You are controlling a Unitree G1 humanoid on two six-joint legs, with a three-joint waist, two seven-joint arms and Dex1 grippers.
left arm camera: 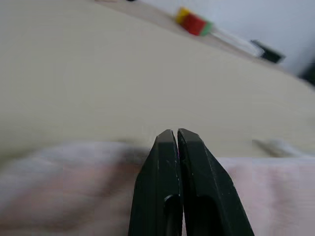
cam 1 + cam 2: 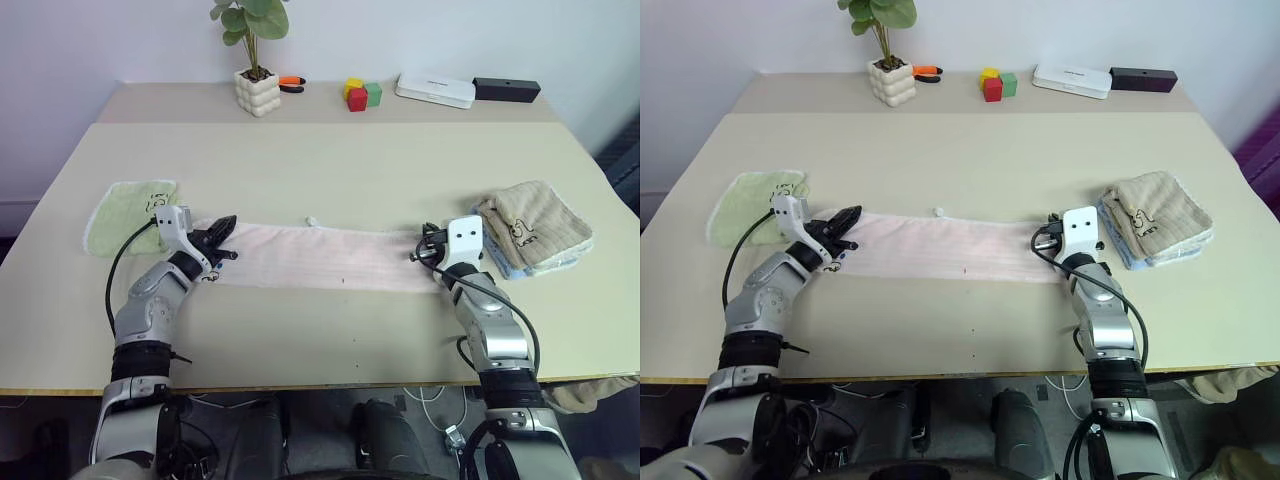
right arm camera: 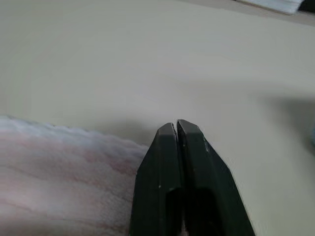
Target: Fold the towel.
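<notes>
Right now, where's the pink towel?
In the left eye view the pink towel lies flat in a long strip on the table's near half, between the green towel on the left and the beige towel on the right.

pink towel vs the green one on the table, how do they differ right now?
The pink towel lies as a long flat strip across the middle of the table; the green towel is a small, squarish piece by the left edge. A gripper sits at each end of the pink towel, left gripper and right gripper; none is at the green towel. Both are terry cloths lying flat.
</notes>
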